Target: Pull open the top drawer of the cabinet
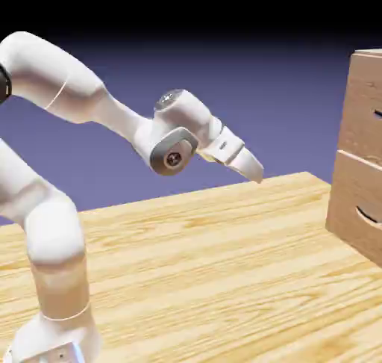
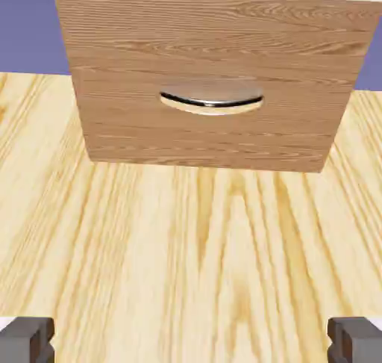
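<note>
The white arm's two-finger gripper (image 1: 252, 167) hangs above the pale striped wooden tabletop (image 1: 209, 264), jaws spread wide and empty — in the hand view its grey fingertips (image 2: 26, 339) sit at the far bottom corners. The tall light-brown wooden cabinet (image 1: 358, 160) stands well apart from the jaws, at about three o'clock in the exterior view. Its top drawer (image 1: 365, 104) lies shut at roughly two o'clock from the fingers. In the hand view, at twelve o'clock, a wood-grain drawer front with a curved handle slot (image 2: 211, 100) faces the gripper — bare tabletop lies between.
</note>
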Controlling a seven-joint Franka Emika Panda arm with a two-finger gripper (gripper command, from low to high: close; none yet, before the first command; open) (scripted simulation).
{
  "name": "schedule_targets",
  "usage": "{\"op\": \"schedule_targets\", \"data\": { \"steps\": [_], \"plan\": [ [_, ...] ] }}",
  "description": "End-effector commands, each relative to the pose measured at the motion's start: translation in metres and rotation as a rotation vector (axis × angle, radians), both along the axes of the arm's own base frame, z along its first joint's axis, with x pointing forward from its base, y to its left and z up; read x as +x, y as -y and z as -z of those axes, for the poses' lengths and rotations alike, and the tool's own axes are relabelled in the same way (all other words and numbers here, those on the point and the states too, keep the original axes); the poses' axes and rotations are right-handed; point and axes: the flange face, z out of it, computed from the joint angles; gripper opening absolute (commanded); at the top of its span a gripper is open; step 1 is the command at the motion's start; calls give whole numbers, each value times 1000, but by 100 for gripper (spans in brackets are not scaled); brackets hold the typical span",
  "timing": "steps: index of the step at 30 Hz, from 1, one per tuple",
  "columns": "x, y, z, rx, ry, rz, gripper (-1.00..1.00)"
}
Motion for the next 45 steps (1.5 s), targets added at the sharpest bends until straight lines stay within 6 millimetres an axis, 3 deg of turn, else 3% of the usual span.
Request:
{"op": "schedule_targets", "data": {
  "steps": [1, 7, 12, 18, 24, 29, 34, 39, 45],
  "plan": [
    [2, 6, -15, 18, 29, 36, 100],
    [7, 31, -99, 129, 204, 224, 100],
    [4, 38, -162, 220, 347, 337, 100],
    [2, 27, -224, 327, 506, 423, 100],
    [10, 2, -266, 431, 637, 461, 100],
    [30, -25, -283, 518, 716, 464, 100],
    [63, -51, -285, 610, 764, 452, 100],
    [107, -72, -269, 710, 779, 437, 100],
    [172, -82, -230, 850, 759, 429, 100]
  ]
}}
